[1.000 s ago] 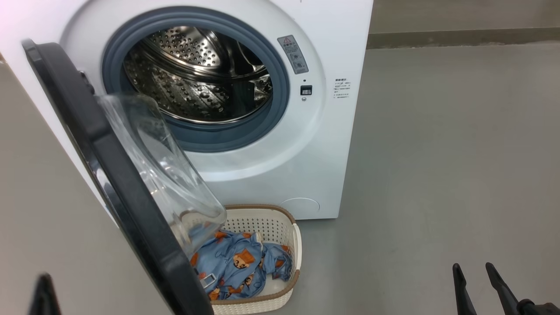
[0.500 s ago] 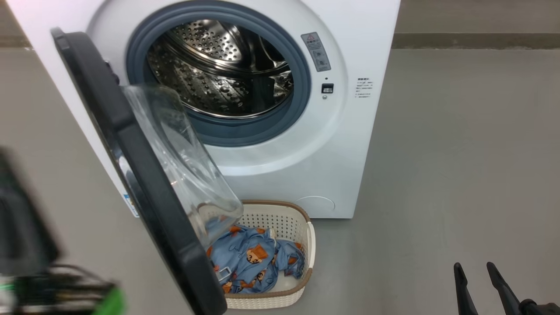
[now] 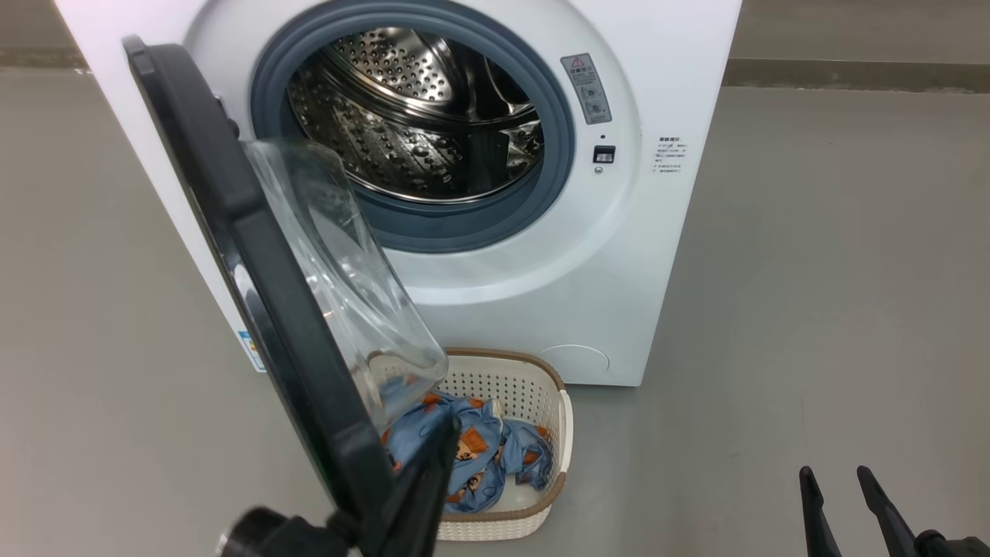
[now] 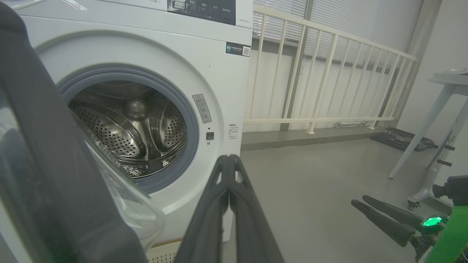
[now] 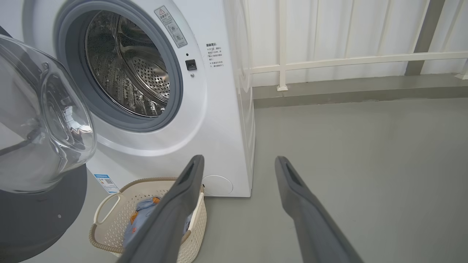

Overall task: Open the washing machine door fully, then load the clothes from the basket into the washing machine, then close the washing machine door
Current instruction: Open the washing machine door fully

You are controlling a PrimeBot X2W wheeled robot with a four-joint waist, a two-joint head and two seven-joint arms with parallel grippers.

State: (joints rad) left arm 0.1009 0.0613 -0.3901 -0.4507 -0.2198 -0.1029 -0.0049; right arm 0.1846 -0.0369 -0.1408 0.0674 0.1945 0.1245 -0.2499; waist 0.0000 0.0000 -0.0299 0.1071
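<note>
The washing machine door [image 3: 232,232] stands swung out on its left hinge, nearly edge-on to the head camera, its dark grey inner rim framing a clear glass bowl window [image 3: 340,271] that bulges to the right and overhangs the left end of the basket [image 3: 561,433]. A small blue label sticker [image 3: 251,352] shows on the white cabinet just behind the door's lower half. Rising from the bottom edge in front of the door's lower rim, the left end effector [image 3: 445,429] is clenched, its two dark fingers pressed flat together with nothing between them; whether it touches the door cannot be told. In the left wrist view the same end effector [image 4: 228,159] points at the machine's front to the right of the opening. The washing machine [image 3: 681,62], a white front-loader, gapes open at centre, with a grey-blue rubber gasket [image 3: 464,228] ringing the perforated steel drum [image 3: 410,116]. The cream perforated basket, brown-rimmed, sits on the grey floor [image 3: 835,271] against the foot of the machine, holding the clothes [image 3: 503,456], crumpled light-blue fabric printed with orange-brown bears. Well apart at the lower right, the right end effector [image 3: 835,473] is released, fingers spread over bare floor and holding nothing; the right wrist view shows its fingers [image 5: 182,190] wide apart, the basket beneath the left one
</note>
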